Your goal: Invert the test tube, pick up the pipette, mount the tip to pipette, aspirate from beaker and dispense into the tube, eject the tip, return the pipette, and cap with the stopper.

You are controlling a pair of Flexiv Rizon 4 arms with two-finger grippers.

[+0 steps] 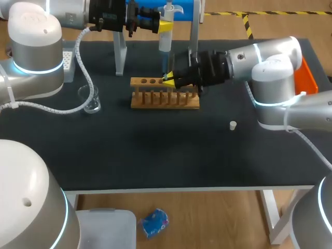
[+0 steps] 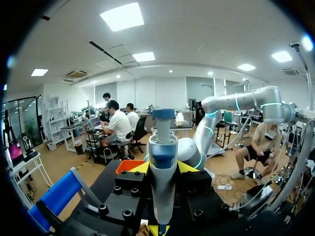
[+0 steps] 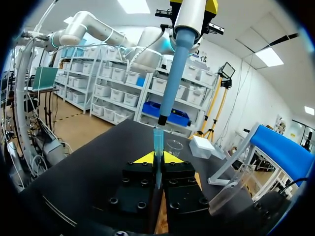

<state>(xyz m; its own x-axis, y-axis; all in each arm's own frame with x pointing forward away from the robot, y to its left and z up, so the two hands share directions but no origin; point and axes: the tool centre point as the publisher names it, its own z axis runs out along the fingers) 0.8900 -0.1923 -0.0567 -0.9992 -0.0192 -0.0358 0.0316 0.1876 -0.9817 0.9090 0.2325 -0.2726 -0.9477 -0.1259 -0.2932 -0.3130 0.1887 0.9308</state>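
Test tube: one (image 3: pixel 158 142), looks clear and empty, upright in the wooden rack (image 1: pixel 165 99).
Pipette: one (image 1: pixel 165 44), gripped by the left gripper (image 1: pixel 164 26), nozzle directly above the blue tip in the right gripper.
Beaker: one (image 1: pixel 90 98), on the bench (image 1: pixel 155 150) at the rack's 9 o'clock.
Stopper: one (image 1: pixel 233 125), at the rack's 4 o'clock.

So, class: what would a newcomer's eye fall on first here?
Most striking is the pipette, held upright by the left gripper above the wooden rack at mid-table. Right under its end, the right gripper pinches a slim blue piece upright. A clear beaker stands left of the rack, a small white stopper right of it.
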